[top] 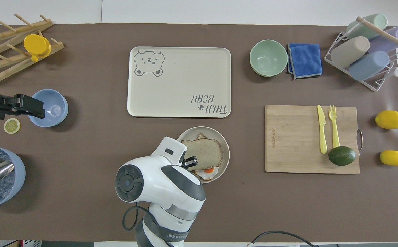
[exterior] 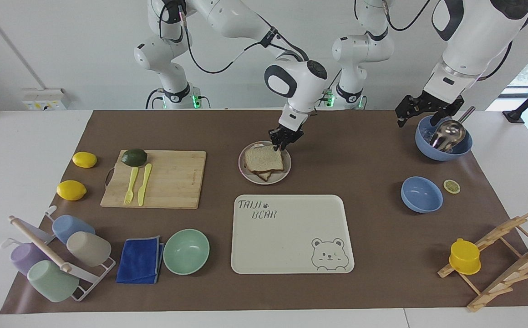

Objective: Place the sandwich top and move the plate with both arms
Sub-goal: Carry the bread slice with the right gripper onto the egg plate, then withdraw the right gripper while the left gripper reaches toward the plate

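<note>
Plain light-brown bread slice (exterior: 264,158) lies flat on small round beige plate (exterior: 286,169).
Long axis runs across the bench; right gripper (exterior: 284,142) at its corner, fingers unclear; left gripper (exterior: 421,111) apart.

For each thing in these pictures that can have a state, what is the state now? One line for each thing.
sandwich top: flat on the egg slice, on the plate.
plate: on the table mat, loaded, beside the tray.
tray: bare.
right gripper: at the sandwich top's edge, over the plate.
left gripper: open, waits over the blue bowl's rim.
blue bowl: holds a metal scoop.
green bowl: upright.
</note>
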